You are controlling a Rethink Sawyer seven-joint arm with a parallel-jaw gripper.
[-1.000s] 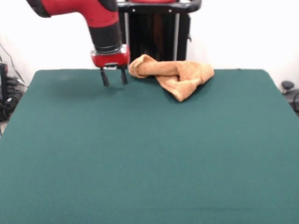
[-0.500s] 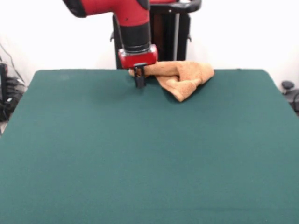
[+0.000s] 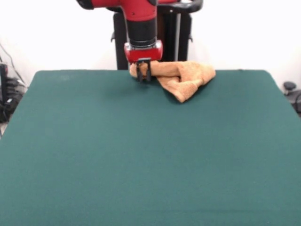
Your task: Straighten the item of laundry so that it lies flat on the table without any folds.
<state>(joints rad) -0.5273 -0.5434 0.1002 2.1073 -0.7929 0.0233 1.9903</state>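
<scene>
**Gripper down at left end of bunched towel**

Small orange-tan terry-cloth hand towel (image 3: 181,76) lies crumpled at far edge of large dark green felt-topped table (image 3: 141,155), a bit right of centre in front view. It's twisted into a rope-like bundle w/ overlapping folds; one rounded lump sticks toward the camera at lower right, another end pokes out to the left. Not flat.

Red and black robot arm (image 3: 141,23) comes down from the top, wrist vertical. Its black two-finger gripper (image 3: 144,75) sits right at towel's left end, tips at or near table level. Fingers look close together w/ orange cloth showing around them, but can't tell if cloth is actually pinched between them or just behind – view too small there.

Rest of tabletop bare green. White wall and a black stand (image 3: 181,37) behind table.
</scene>
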